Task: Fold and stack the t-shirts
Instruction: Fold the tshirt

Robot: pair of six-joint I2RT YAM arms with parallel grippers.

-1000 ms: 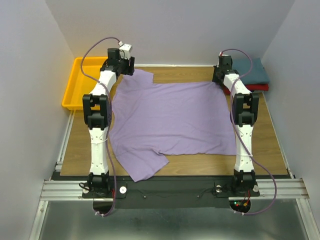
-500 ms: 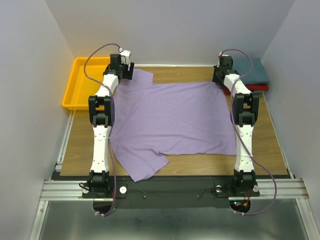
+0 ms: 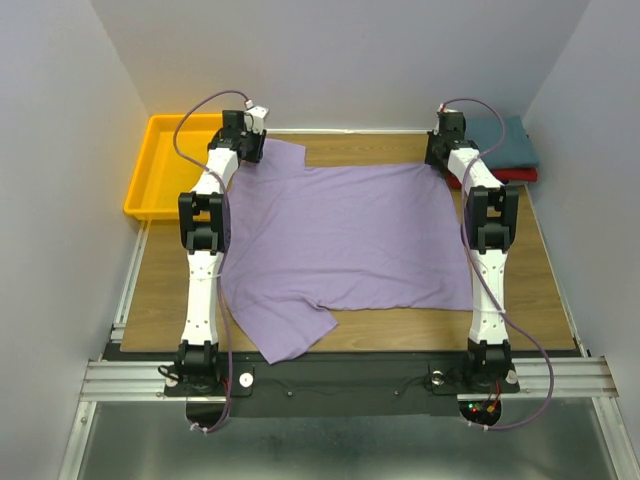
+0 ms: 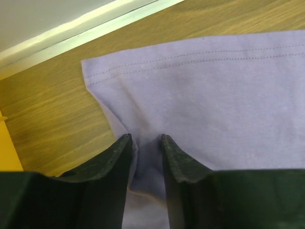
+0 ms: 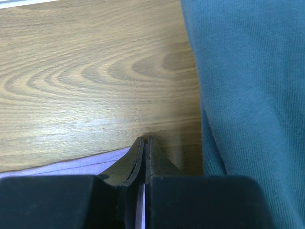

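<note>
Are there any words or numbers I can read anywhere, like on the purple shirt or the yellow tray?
None can be read.
purple shirt: plain, no print or tag showing.
yellow tray: no label.
teal shirt and red shirt: plain.
Robot arms: no markings legible from the top view.

A wooden bench (image 3: 160, 290) with a pale brown grain fills the middle of the room, its surface lit evenly with no hard shadows. Plain grey-white walls (image 3: 340, 60) close it in at the back and on both sides, forming a narrow booth. A white strip (image 4: 86, 28) runs along the far edge of the bench where it meets the back wall. Metal rails (image 3: 340, 378) cross the near edge, above a dull grey metal floor panel (image 3: 340, 445). A yellow tray (image 3: 150, 180) sits at the far left corner, beside the left wall.
</note>
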